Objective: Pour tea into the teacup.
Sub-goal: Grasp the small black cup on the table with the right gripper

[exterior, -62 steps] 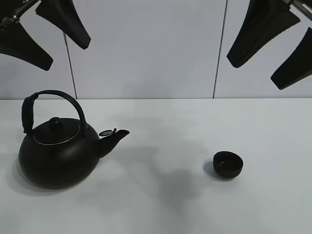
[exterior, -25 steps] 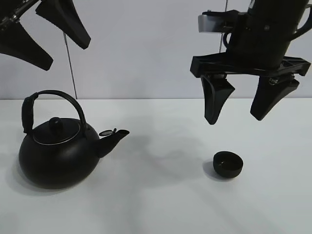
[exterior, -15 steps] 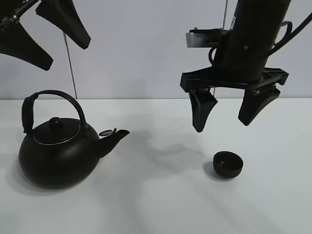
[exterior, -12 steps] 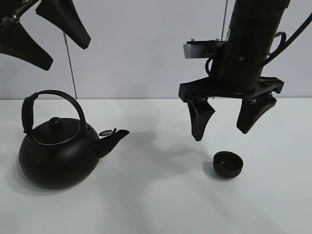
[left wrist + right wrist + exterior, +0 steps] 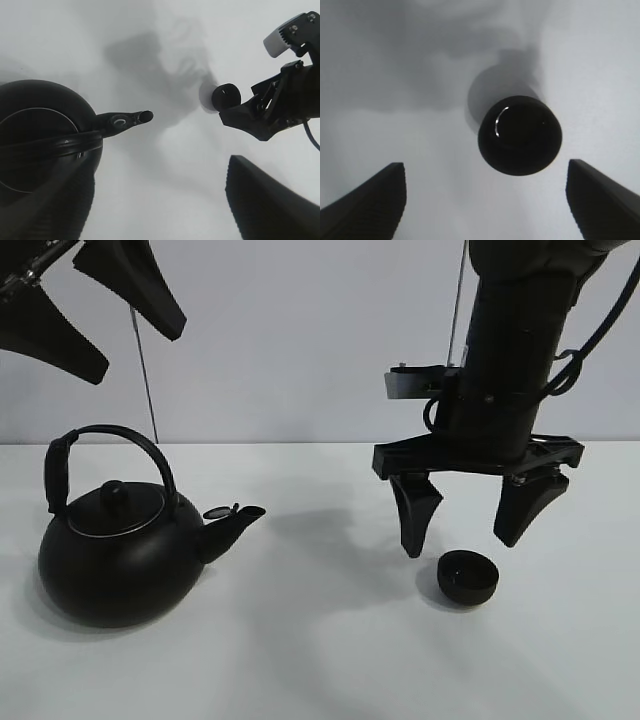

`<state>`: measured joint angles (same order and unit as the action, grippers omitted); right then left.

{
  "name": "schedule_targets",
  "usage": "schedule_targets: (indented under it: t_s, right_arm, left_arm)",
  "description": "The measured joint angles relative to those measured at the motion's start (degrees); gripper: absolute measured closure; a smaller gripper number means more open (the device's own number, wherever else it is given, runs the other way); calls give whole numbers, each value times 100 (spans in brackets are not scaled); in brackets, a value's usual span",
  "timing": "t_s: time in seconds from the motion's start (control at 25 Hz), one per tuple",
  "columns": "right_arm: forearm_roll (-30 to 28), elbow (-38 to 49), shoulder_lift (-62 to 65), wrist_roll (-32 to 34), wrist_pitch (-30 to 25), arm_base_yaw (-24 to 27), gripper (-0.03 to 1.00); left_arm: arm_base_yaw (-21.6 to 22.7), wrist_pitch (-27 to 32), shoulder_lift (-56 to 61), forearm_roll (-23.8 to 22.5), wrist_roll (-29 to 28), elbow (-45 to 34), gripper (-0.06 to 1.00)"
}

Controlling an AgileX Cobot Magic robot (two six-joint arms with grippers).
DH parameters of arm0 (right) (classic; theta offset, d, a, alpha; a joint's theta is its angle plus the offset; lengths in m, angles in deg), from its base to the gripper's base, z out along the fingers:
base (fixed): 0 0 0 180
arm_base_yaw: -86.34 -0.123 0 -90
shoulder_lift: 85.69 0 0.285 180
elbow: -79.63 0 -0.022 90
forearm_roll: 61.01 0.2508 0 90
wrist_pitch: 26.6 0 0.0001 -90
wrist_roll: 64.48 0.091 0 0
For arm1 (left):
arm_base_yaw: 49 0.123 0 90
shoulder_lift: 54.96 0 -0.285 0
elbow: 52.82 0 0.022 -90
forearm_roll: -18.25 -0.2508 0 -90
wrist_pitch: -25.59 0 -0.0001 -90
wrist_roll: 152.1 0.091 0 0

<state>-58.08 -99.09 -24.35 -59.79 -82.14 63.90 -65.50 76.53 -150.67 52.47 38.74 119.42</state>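
Note:
The small black teacup (image 5: 467, 577) sits on the white table, right of centre; it also shows in the left wrist view (image 5: 225, 97) and the right wrist view (image 5: 520, 135). My right gripper (image 5: 458, 543) is coming down open just above it, one finger on either side, touching nothing; the right wrist view shows the gripper (image 5: 485, 210) the same way. The large black kettle (image 5: 115, 550) stands at the left with its spout towards the cup. My left gripper (image 5: 135, 355) is open, high above the kettle. No tea is visible.
The white table (image 5: 320, 660) runs to a pale panelled back wall (image 5: 300, 340). The kettle's arched handle (image 5: 110, 435) stands upright. Bare tabletop lies between the kettle's spout and the cup.
My right arm has come down from the upper right and is still sinking over the teacup, jaws open. The left gripper, kettle and cup have not moved.

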Motion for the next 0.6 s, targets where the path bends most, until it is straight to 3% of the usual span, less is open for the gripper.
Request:
schedule_targets:
  t_s: [0.6]
  right_arm:
    - [7, -20, -401, -51, 158, 180, 37]
  left_arm:
    - [0, 0, 0, 0, 0, 0, 41]
